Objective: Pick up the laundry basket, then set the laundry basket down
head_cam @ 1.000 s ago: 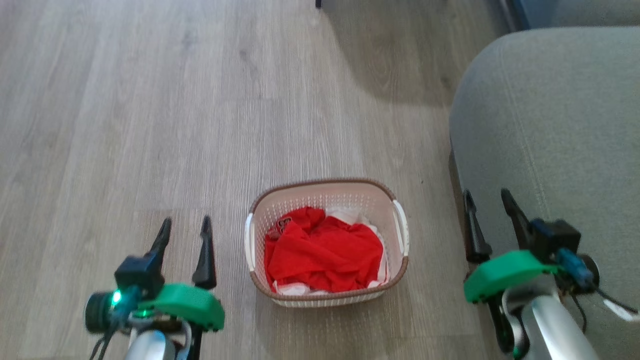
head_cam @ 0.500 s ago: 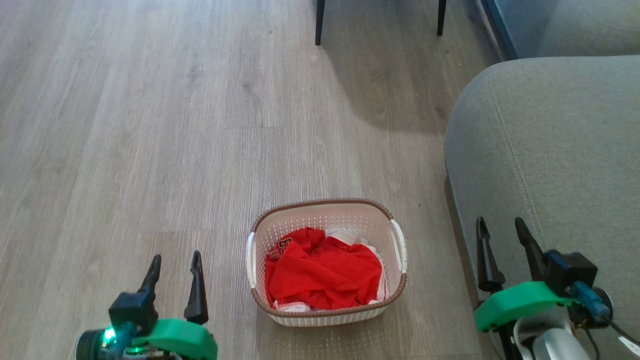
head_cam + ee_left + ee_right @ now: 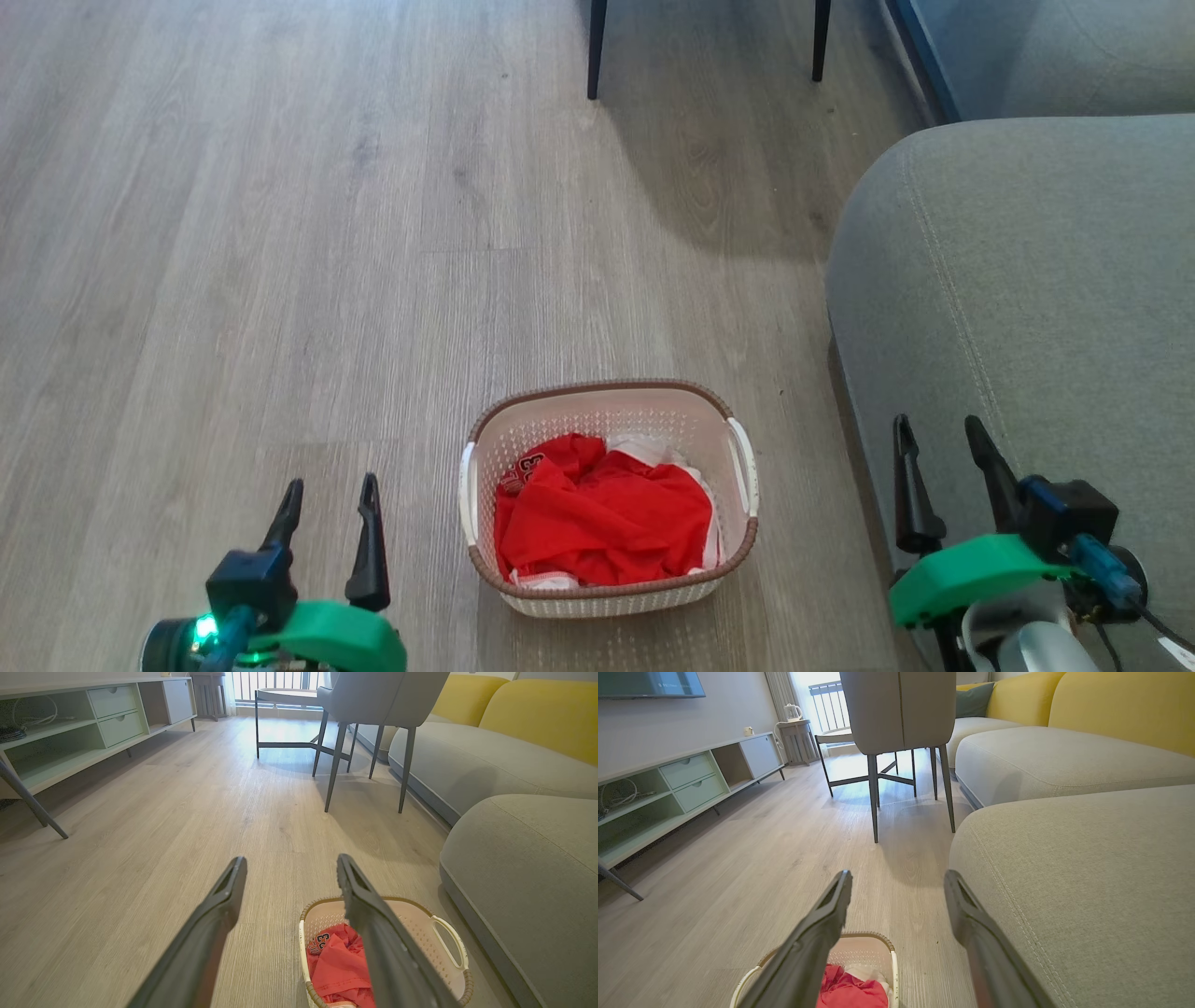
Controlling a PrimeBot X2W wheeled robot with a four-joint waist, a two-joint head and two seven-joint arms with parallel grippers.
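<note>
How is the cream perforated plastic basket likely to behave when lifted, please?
The cream perforated plastic laundry basket probably stays stiff: moulded walls, brown rim. Likely light, holding mostly crumpled red cloth. Lifted by one white handle, it may tilt.

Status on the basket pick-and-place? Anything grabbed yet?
Done: picked up and set down; the laundry basket sits on the floor, red clothes inside. In hand: left gripper and right gripper flank it, both open, touching nothing. Left: nothing of the job.
</note>
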